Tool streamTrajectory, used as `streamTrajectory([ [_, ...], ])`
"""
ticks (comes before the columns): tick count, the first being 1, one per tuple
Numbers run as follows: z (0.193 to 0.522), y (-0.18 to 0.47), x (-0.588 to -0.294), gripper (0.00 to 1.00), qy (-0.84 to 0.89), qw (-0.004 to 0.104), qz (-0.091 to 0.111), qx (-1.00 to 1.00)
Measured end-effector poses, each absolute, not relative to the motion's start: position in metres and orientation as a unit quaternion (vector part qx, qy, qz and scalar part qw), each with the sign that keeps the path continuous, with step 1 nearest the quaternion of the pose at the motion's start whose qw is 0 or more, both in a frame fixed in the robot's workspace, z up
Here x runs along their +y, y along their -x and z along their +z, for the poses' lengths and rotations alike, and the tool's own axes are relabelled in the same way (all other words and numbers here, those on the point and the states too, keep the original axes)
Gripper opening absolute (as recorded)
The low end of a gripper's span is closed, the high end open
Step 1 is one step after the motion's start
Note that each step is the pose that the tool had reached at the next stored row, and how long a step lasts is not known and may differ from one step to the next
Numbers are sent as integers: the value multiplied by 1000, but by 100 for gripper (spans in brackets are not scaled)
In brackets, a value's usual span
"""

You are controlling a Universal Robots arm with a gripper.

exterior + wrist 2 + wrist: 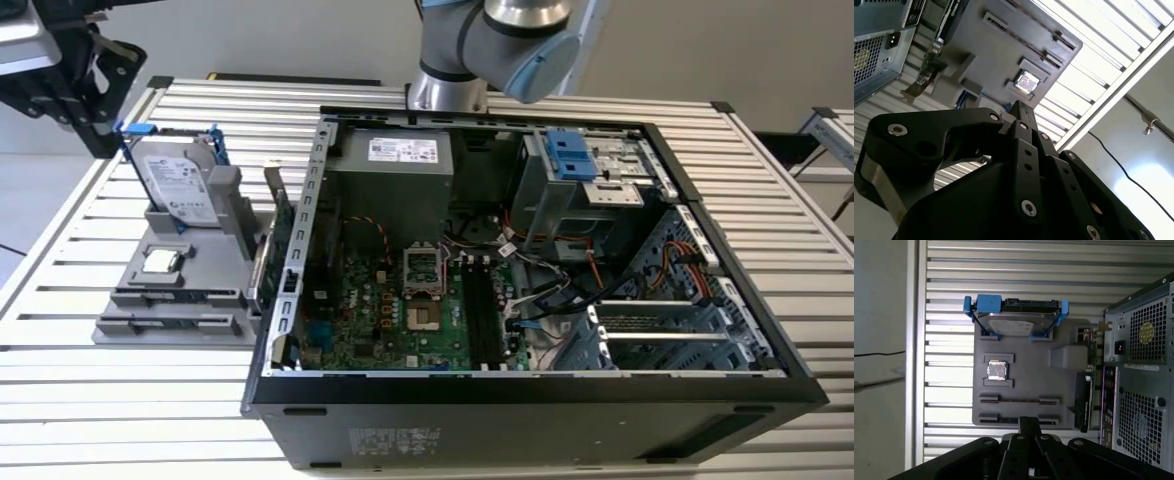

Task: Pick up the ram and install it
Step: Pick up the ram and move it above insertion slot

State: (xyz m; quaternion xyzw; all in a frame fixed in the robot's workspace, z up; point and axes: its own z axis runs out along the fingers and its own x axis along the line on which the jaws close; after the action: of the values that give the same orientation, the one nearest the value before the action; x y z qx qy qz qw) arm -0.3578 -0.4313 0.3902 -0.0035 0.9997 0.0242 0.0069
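Notes case [534,420] open, tray [1029,375] just beside. Gripper [1029,423] above tray, pressed together, empty. Ram [1019,401] on edge in tray slot, untouched. Risks jamming onto ram, chipping it, if lowered unopened or skewed.

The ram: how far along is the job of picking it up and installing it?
Done: nothing that shows. In hand: nothing; the claw, shut and empty, hovers above the grey holder beside the open computer case. Left: what looks like the ram sits on edge in a holder slot, ungrasped, so pickup and installation are not yet done.
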Motion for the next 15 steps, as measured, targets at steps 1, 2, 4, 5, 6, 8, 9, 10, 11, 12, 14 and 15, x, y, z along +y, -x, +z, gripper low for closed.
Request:
streamTrajectory([
  [1, 390, 358, -432, 0, 4, 7, 24, 1000],
  [2, 390, 358, -433, 0, 4, 7, 24, 1000],
  [4, 390, 357, -435, 0, 4, 7, 24, 1000],
  [5, 390, 357, -436, 0, 4, 7, 24, 1000],
  [6, 390, 357, -437, 0, 4, 7, 24, 1000],
  [8, 390, 357, -440, 0, 4, 7, 24, 1000],
  [9, 390, 357, -441, 0, 4, 7, 24, 1000],
  [10, 390, 357, -442, 0, 5, 7, 24, 1000],
  [11, 390, 357, -443, 0, 5, 7, 24, 1000],
  [12, 390, 357, -444, 0, 5, 7, 24, 1000],
  [14, 390, 357, -446, 0, 6, 7, 24, 1000],
  [15, 390, 356, -447, 0, 7, 7, 24, 1000],
])
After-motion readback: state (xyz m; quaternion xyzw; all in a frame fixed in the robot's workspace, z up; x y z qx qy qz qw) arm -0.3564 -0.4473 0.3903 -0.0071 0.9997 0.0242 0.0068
